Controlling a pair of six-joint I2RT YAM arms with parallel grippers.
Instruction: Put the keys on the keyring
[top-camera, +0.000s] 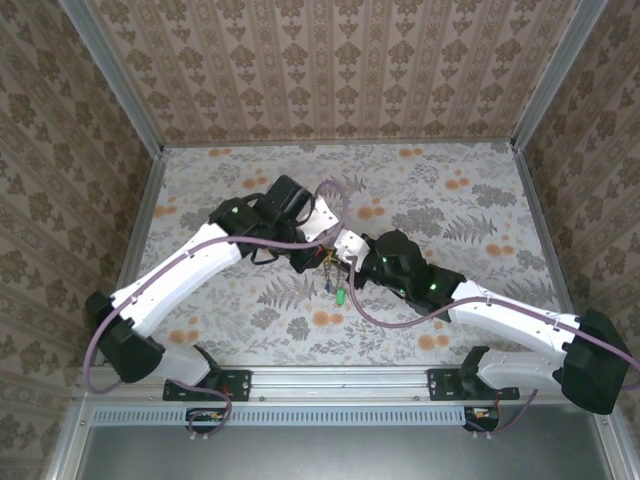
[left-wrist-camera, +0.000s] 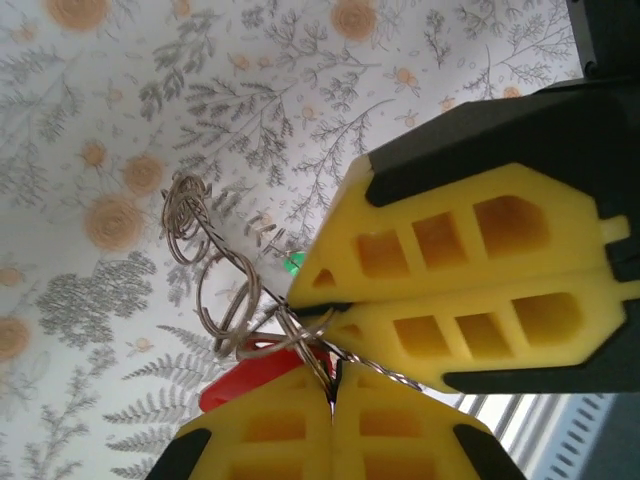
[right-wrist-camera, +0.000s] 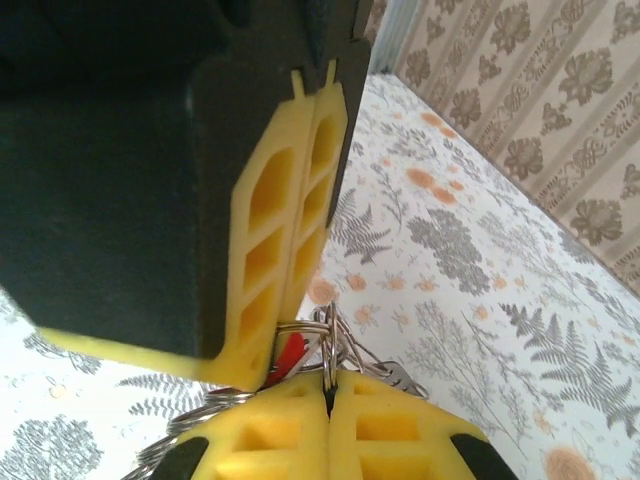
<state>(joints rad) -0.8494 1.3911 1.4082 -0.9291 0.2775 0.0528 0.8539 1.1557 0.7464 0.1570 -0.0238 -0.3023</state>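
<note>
Pinching the keyring by its wire loops mid-bench, left end effector and right end effector both clamp shut, red key at the grip, green key close by; threading judged unfinished.

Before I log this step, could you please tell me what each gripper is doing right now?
Left gripper: closed, pinching the keyring.
Right gripper: closed, pinching the keyring too.

Robot lab test booth: wallpaper panels in aluminium framing enclose a floral table carrying 2 robot arms.
</note>
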